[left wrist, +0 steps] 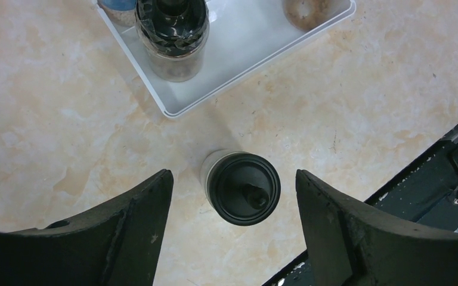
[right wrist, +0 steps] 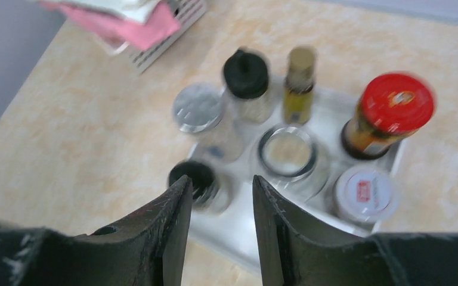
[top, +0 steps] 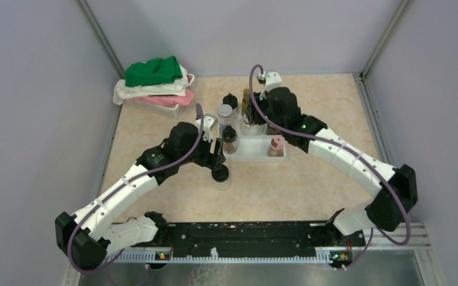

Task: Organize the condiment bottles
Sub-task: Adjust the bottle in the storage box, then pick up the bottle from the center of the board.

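A beige marbled desk (top: pixel 310 185) sits between grey walls (top: pixel 30 89). From above I see a basket (top: pixel 155 89) of folded cloths at 10 o'clock of the white tray (top: pixel 251 154). The tray holds most of the condiment bottles (top: pixel 277 145). One black-capped jar (top: pixel 220 176) stands alone on the desk, just off the tray's corner at 7 o'clock.

On the left wrist view, my left claw (left wrist: pixel 234 176) is spread wide. Its fingers stand at 9 and 3 o'clock of that jar, with a gap on each side. The tray corner lies at 10 to 11 o'clock.

The right wrist view is blurred. My right claw (right wrist: pixel 222 182) hangs above the tray, jaws partly apart, pinching nothing. A red-capped bottle (right wrist: pixel 396 104) stands at 2 o'clock, a slim amber bottle (right wrist: pixel 300 83) at 1 o'clock and a white-red-capped jar (right wrist: pixel 364 193) at 3 o'clock.
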You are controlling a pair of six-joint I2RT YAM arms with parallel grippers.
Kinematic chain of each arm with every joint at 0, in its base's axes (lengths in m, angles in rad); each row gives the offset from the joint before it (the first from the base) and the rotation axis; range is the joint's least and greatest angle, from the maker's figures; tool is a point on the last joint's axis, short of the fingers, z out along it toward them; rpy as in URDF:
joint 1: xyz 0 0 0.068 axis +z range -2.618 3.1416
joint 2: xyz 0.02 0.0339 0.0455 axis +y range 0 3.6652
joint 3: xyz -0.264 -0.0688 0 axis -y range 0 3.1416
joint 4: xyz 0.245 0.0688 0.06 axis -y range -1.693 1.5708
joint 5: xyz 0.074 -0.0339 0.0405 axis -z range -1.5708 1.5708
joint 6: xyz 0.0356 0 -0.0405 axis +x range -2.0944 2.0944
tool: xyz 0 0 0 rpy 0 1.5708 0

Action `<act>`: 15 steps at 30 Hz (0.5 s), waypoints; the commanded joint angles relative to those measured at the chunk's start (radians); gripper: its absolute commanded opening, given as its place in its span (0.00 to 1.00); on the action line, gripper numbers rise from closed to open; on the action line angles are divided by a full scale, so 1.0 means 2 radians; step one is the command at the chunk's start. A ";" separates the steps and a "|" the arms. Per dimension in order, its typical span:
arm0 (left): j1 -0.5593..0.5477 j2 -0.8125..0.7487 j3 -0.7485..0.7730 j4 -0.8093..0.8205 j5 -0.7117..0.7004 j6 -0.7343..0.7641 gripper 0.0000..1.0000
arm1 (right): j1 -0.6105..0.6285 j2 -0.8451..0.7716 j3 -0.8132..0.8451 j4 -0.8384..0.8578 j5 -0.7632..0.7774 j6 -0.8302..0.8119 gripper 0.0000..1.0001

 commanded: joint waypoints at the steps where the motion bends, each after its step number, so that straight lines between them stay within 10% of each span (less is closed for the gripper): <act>1: -0.002 -0.011 0.000 0.021 -0.003 0.016 0.83 | 0.068 -0.062 -0.081 -0.057 0.017 0.036 0.43; 15: -0.006 -0.032 -0.062 0.007 0.017 -0.040 0.93 | 0.115 -0.208 -0.256 -0.060 0.033 0.124 0.60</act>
